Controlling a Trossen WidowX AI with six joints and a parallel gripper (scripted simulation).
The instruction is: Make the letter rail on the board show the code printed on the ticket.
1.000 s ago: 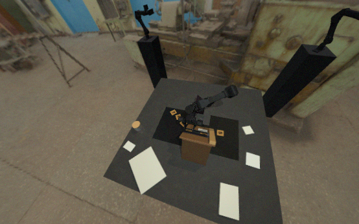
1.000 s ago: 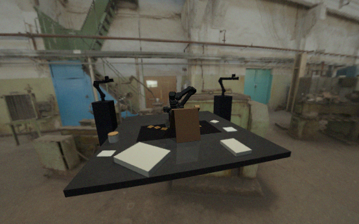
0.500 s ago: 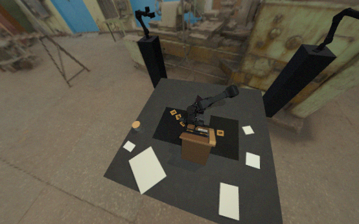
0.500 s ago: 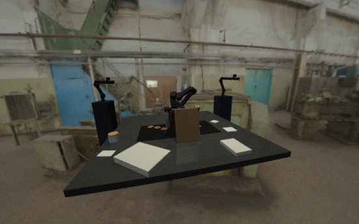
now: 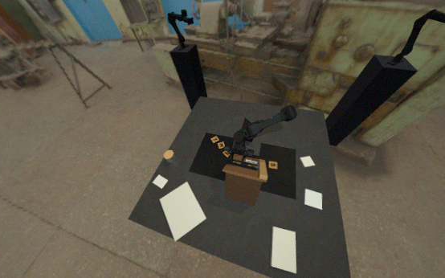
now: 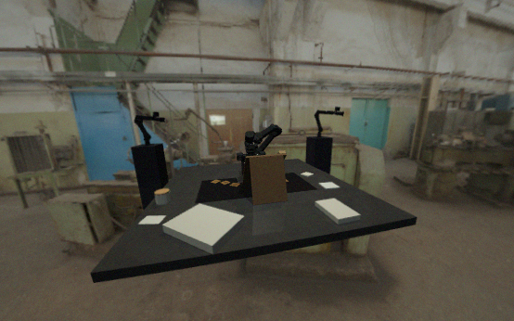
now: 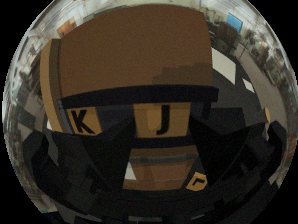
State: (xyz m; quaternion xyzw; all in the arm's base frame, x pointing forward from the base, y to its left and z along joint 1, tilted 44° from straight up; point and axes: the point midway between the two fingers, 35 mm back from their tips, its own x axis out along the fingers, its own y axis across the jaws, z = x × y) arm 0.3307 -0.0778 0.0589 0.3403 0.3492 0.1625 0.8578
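the dark, angular jaws were clamped on the flat, yellowish j tile (image 7: pixel 162 121), in the dark-edged rail (image 7: pixel 145 93) on the brown board (image 7: pixel 135 45) (image 5: pixel 242 186) (image 6: pixel 269 180). the k tile (image 7: pixel 84 121) sat in the rail apart from it, near what looked like a pale wooden end block (image 7: pixel 50 85). beyond, the matte grey tabletop (image 5: pixel 233 241) (image 6: pixel 269 232) carried smooth white slabs.

I see gap in rail (image 7: pixel 112 143) between K tile (image 7: pixel 84 121) and J tile (image 7: pixel 162 120); K tile blocks far end. Tall board (image 5: pixel 242 189) (image 6: pixel 269 180) (image 7: pixel 135 45) walls off one side of my gripper (image 5: pixel 238 154) (image 7: pixel 161 127).
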